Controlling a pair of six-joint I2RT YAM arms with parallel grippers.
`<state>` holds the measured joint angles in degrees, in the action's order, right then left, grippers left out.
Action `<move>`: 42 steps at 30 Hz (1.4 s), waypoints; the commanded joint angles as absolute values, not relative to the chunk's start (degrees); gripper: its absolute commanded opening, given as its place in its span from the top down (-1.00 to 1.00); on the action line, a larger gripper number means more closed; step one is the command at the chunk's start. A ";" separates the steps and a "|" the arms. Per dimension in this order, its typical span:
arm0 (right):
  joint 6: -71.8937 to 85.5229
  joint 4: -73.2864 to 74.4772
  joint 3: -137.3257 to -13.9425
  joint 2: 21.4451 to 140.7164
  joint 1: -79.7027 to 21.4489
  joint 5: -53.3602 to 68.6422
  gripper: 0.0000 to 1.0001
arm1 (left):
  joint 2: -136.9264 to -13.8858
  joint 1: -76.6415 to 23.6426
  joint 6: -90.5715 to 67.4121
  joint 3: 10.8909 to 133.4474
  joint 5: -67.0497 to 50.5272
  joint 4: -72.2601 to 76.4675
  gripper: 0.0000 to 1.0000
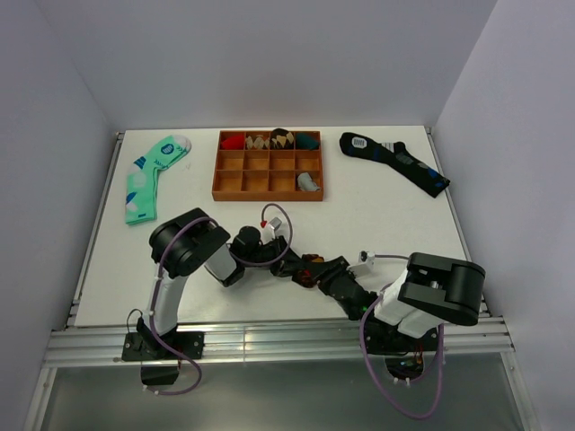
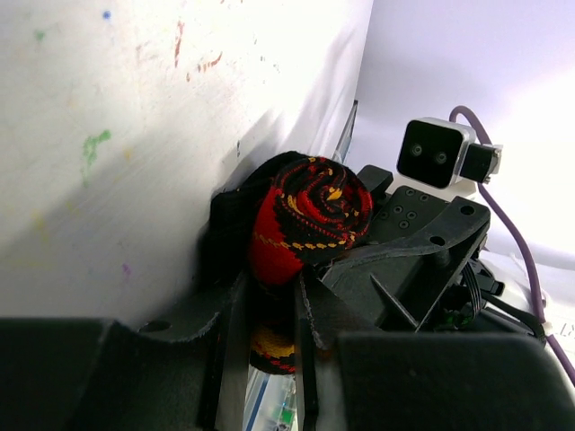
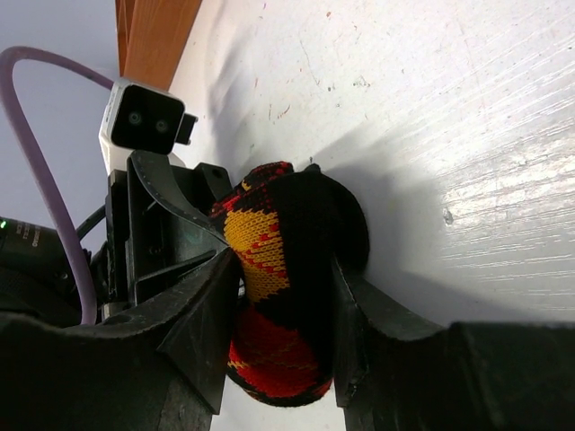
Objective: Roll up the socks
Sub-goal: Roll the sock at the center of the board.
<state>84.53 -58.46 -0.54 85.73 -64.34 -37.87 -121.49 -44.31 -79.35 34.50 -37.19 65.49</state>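
Note:
The black argyle sock [image 1: 307, 263] is rolled into a tight bundle near the table's front, between my two grippers. My left gripper [image 1: 292, 261] reaches in from the left and my right gripper [image 1: 318, 270] from the right. In the left wrist view my left gripper [image 2: 269, 285] is shut on the roll [image 2: 310, 214], whose spiral end faces the camera. In the right wrist view my right gripper [image 3: 283, 262] is shut on the same roll [image 3: 274, 296], one finger [image 3: 202, 314] on each side. The roll rests against the white table.
A wooden tray [image 1: 269, 196] stands at the back middle with rolled socks in its back row and a grey one [image 1: 308, 182] at the front right. A mint green sock [image 1: 148, 180] lies back left. A dark navy sock [image 1: 395, 162] lies back right.

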 commanded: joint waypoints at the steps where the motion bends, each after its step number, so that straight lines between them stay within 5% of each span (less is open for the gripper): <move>1: 86.84 -67.24 13.97 86.22 -66.80 -18.46 1.00 | -126.31 -53.18 -74.35 30.60 -36.65 44.46 0.79; 13: 86.57 -55.22 13.27 76.65 -66.80 -19.34 1.00 | -115.49 -49.40 -72.95 27.25 -34.10 44.39 0.31; 21: 85.26 -33.25 11.26 55.48 -66.80 -21.79 1.00 | -113.64 -47.20 -76.29 24.17 -35.42 53.70 0.19; 27: 84.64 -20.14 11.51 42.12 -66.80 -23.11 1.00 | -114.61 -47.11 -78.31 23.12 -35.60 58.00 0.19; 37: 83.94 -18.89 11.51 42.18 -66.71 -22.68 1.00 | -116.45 -46.93 -80.95 21.71 -35.86 64.86 0.22; 42: 84.81 -21.17 11.60 46.93 -66.80 -21.98 1.00 | -117.60 -46.93 -80.86 21.80 -35.86 64.25 0.74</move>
